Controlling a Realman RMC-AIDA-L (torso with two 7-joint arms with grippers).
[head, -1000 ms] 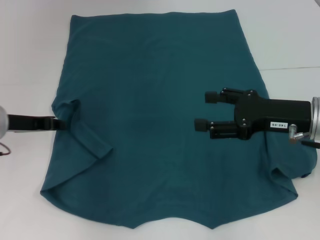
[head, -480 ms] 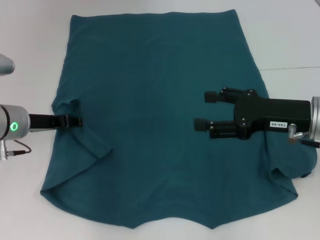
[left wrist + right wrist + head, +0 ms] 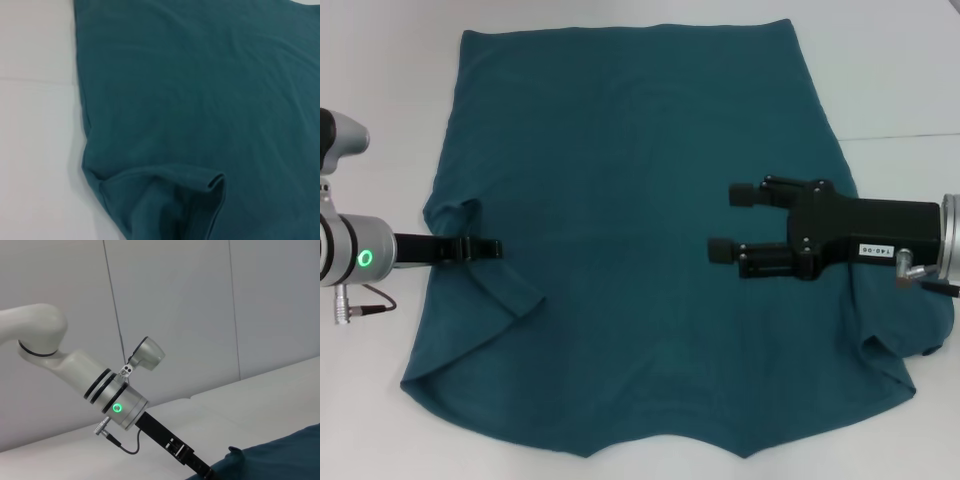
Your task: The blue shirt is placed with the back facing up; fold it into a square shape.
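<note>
The blue shirt (image 3: pixel 630 200) lies spread flat on the white table (image 3: pixel 380 120), plain side up. Its left sleeve (image 3: pixel 485 270) is folded inward over the body, and the left wrist view shows that fold (image 3: pixel 165 200) close up. My left gripper (image 3: pixel 490 247) reaches in edge-on over the shirt's left edge, just above the folded sleeve. Over the shirt's right half my right gripper (image 3: pixel 730 220) hovers open, with nothing between its fingers. The right sleeve (image 3: pixel 905 350) bunches under that arm. In the right wrist view, the left arm (image 3: pixel 120 405) stretches toward the shirt's edge (image 3: pixel 280 460).
Bare white table surrounds the shirt on the left (image 3: pixel 35 125) and at the far right (image 3: pixel 900 80). A grey wall (image 3: pixel 175 315) stands behind the table. A cable (image 3: pixel 370 292) hangs from the left wrist.
My left arm has slid rightward, bringing its gripper from the shirt's left edge to over the folded sleeve. The right arm and the shirt have not moved.
</note>
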